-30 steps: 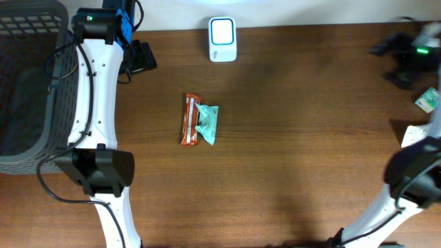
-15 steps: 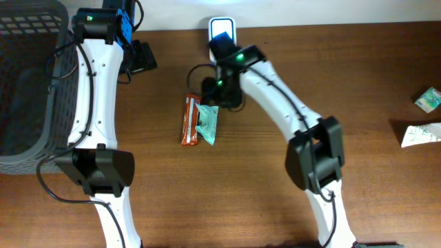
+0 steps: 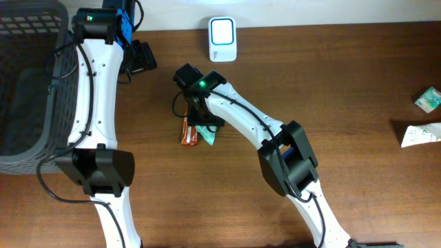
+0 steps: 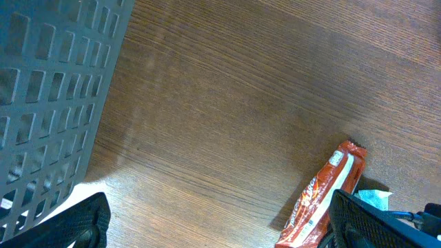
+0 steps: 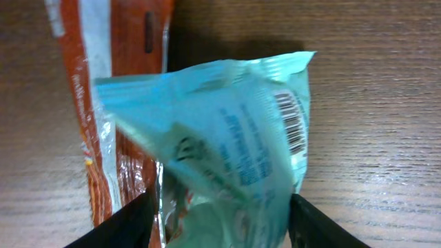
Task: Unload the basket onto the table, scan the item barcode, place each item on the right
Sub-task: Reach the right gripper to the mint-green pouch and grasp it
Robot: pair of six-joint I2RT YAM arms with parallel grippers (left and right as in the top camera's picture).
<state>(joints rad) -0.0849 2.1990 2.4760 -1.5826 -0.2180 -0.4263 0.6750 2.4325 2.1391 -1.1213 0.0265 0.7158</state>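
Observation:
A teal packet (image 5: 227, 138) with a barcode (image 5: 293, 124) on its right edge lies partly over an orange-red snack bar (image 5: 117, 103) on the wooden table. My right gripper (image 5: 220, 220) stands over it with one black finger against each side, shut on the packet. From overhead, the right gripper (image 3: 201, 122) covers most of the teal packet (image 3: 209, 138) and the top of the bar (image 3: 186, 132). The white scanner (image 3: 222, 39) sits at the table's back edge. My left gripper (image 4: 220, 224) hangs open over bare wood, with the bar (image 4: 324, 200) by its right finger.
A grey mesh basket (image 3: 24, 83) stands at the far left, its wall (image 4: 48, 83) close to my left gripper. At the table's right edge lie a small teal packet (image 3: 427, 98) and a white packet (image 3: 420, 133).
My right arm swung in from the far right edge, passed in front of the scanner, and came down on the teal packet, its jaws narrowing around it. The left arm has stayed still.

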